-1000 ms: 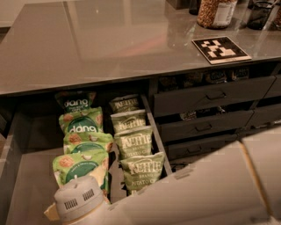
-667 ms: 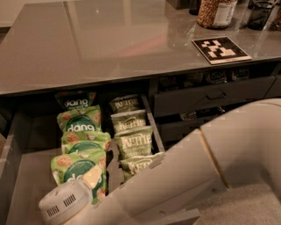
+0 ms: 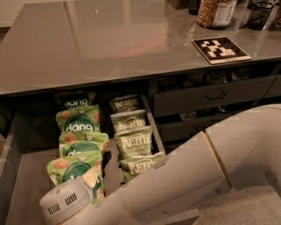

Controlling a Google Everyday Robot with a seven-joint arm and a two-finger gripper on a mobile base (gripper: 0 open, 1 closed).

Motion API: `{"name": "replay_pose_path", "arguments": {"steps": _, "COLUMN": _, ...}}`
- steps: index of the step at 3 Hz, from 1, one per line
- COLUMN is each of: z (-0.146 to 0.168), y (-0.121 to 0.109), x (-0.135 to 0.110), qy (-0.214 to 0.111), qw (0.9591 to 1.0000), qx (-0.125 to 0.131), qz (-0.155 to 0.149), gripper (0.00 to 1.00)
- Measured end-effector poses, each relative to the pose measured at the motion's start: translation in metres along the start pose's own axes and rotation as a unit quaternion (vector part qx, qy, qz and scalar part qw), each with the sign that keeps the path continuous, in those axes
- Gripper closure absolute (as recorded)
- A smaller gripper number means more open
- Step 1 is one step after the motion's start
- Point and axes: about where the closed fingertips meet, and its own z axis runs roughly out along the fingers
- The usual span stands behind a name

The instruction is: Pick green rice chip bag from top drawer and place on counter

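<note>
1. We see the top drawer (image 3: pixel 26 184) pulled out beneath the counter (image 3: pixel 109 44). The green rice chip bag (image 3: pixel 72 169) nearest the front stands upright in the drawer's left-hand row. More green bags (image 3: pixel 78 124) of the same brand line up behind it, and a darker bag (image 3: pixel 74 102) stands at the back under the counter's edge.
2. Just beside that row, to its right, runs a column of Kettle bags (image 3: pixel 134 141). The front one is partly covered by the arm (image 3: pixel 184 184).
3. The arm crosses the bottom of the view from the right side down to the lower left. Its grey vented end, where the gripper (image 3: pixel 66 204) sits, is at the bottom left over the front of the drawer. It overlaps the lower edge of the nearest green rice chip bag (we cannot say whether it is touching).
4. We cannot tell how far the gripper is open, or whether it has hold of anything.
5. Compared with a second ago, the vented end lies further left and slightly lower. The thick pale section of the arm has risen to fill the lower right of the view, so it hides more of the front Kettle bag than it did.
6. Against the later of the two earlier frames, the arm's pose hardly differs.
7. The green bags have shifted slightly left, the front one most; the Kettle bags stand where they stood. None is lifted, and all of the green ones are in the drawer.
8. On the counter, the black-and-white marker tile (image 3: pixel 221 49) and the jar (image 3: pixel 216 12) behind it are unchanged.
</note>
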Motion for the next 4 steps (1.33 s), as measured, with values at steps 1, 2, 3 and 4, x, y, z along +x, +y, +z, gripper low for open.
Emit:
{"name": "replay_pose_path", "arguments": {"steps": 1, "z": 0.0, "y": 0.0, "x": 0.0, "qy": 0.0, "qw": 1.0, "qx": 0.0, "qz": 0.0, "gripper": 0.88}}
{"name": "replay_pose_path", "arguments": {"steps": 2, "z": -0.01, "y": -0.006, "x": 0.001, "qy": -0.02, "qw": 0.9997, "qx": -0.011, "qz": -0.013, "gripper": 1.0}}
{"name": "replay_pose_path", "arguments": {"steps": 3, "z": -0.038, "y": -0.028, "x": 0.0, "qy": -0.068, "qw": 0.9964, "qx": -0.006, "qz": -0.051, "gripper": 1.0}}
{"name": "replay_pose_path", "arguments": {"steps": 4, "z": -0.062, "y": -0.064, "x": 0.004, "qy": -0.097, "qw": 0.9932, "qx": 0.005, "qz": -0.065, "gripper": 1.0}}
